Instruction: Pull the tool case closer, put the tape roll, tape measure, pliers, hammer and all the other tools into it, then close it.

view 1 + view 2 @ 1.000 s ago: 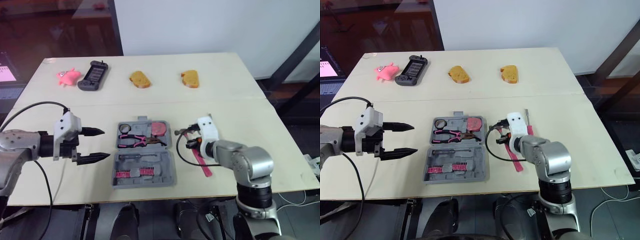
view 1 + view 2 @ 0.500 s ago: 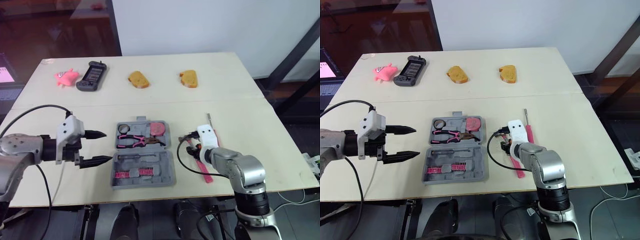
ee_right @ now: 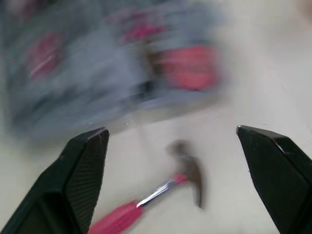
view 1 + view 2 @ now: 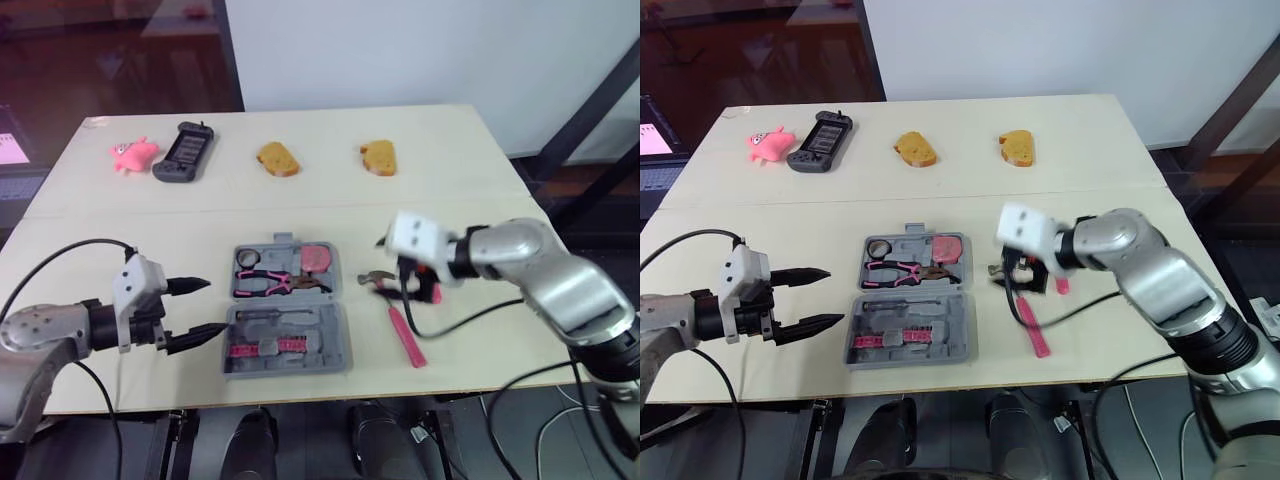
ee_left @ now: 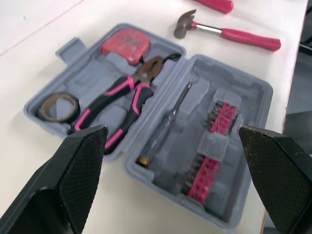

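Note:
The grey tool case (image 4: 288, 312) lies open near the table's front edge. Its far half holds the tape roll (image 4: 248, 257), the pliers (image 4: 270, 283) and the red tape measure (image 4: 319, 256); its near half holds pink bits (image 5: 217, 146). The hammer (image 4: 400, 318) lies on the table right of the case, head towards it. My right gripper (image 4: 408, 278) hovers open just above the hammer's head (image 3: 191, 170). A pink screwdriver (image 4: 1062, 285) peeks out behind that gripper. My left gripper (image 4: 208, 307) stands open left of the case, holding nothing.
Along the far side of the table lie a pink toy (image 4: 135, 153), a black handheld console (image 4: 186, 150) and two bread pieces (image 4: 279, 158) (image 4: 379, 157). Bare tabletop (image 4: 500, 330) stretches right of the hammer.
My right gripper has opened and risen off the hammer, which stays on the table; its arm now reaches in from the right. My left gripper has drifted slightly nearer the front edge.

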{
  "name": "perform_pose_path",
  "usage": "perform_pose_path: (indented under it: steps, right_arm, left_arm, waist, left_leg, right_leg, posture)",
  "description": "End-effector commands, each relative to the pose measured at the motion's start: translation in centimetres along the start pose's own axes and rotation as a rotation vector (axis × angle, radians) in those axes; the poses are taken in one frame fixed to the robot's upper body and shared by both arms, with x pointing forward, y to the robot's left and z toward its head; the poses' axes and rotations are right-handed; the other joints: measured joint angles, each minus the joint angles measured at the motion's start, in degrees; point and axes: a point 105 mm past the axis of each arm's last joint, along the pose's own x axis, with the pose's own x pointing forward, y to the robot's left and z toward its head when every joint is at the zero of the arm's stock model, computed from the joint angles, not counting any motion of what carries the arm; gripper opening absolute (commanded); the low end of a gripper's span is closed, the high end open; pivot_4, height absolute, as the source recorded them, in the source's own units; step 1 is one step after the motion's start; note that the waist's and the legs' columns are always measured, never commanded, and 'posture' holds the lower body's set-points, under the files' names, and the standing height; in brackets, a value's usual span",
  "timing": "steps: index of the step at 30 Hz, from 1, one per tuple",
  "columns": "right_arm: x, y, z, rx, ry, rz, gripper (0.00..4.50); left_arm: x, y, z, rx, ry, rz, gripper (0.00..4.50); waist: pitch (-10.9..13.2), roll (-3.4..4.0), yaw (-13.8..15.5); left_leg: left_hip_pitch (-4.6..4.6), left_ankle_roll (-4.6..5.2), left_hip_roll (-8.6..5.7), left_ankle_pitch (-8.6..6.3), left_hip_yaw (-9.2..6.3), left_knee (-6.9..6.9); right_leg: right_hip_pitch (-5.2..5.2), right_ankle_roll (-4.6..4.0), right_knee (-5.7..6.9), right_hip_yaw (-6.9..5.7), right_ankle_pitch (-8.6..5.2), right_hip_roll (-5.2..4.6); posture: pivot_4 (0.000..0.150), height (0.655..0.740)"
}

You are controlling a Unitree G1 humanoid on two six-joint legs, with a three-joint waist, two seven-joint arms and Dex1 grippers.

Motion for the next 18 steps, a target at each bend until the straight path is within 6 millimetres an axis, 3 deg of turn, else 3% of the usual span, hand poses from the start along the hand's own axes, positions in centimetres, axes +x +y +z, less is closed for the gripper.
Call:
perform_pose_path:
  steps: [1, 5, 10, 18]
  right_arm:
    - [0.3, -0.3, -1.9, -0.434, 0.158, 0.125, 4.41]
    - [1.3, -3.4, -5.3, -0.827, 0.356, 0.173, 4.41]
    - [3.0, -5.5, -5.3, -1.043, 0.361, 0.208, 4.41]
    - [5.3, -4.3, -5.1, -1.160, 0.293, 0.311, 4.41]
  left_arm:
    - [-0.1, -0.8, 1.2, 0.053, -0.051, 0.006, 4.50]
    - [-0.5, -1.8, 0.9, 0.036, -0.048, 0.019, 4.50]
    - [-0.7, -2.1, 0.9, 0.029, -0.049, 0.042, 4.50]
    - [-1.1, -2.3, 0.9, 0.022, -0.043, 0.070, 4.50]
  waist:
    - [0.03, -0.03, -0.14]
    - [0.03, -0.05, -0.46]
    - [0.04, -0.04, -0.22]
    - [0.04, -0.04, 0.02]
  left_leg:
    - [-0.01, 0.00, -0.01, 0.00, 0.06, 0.08]
    - [0.10, -0.02, -0.01, 0.01, 0.13, 0.17]
    - [0.15, -0.03, 0.02, 0.02, 0.07, 0.01]
    - [0.13, -0.04, 0.00, 0.03, 0.06, 0.07]
  right_leg:
    - [0.01, 0.01, -0.02, 0.04, 0.01, -0.03]
    - [0.03, -0.24, 0.00, 0.09, 0.06, -0.03]
    - [-0.01, -0.12, 0.11, 0.06, 0.10, 0.04]
    - [0.07, -0.14, 0.10, 0.06, 0.10, -0.01]
  posture:
    - [0.150, 0.7400]
    - [0.150, 0.7400]
    - [0.150, 0.7400]
    - [0.150, 0.7400]
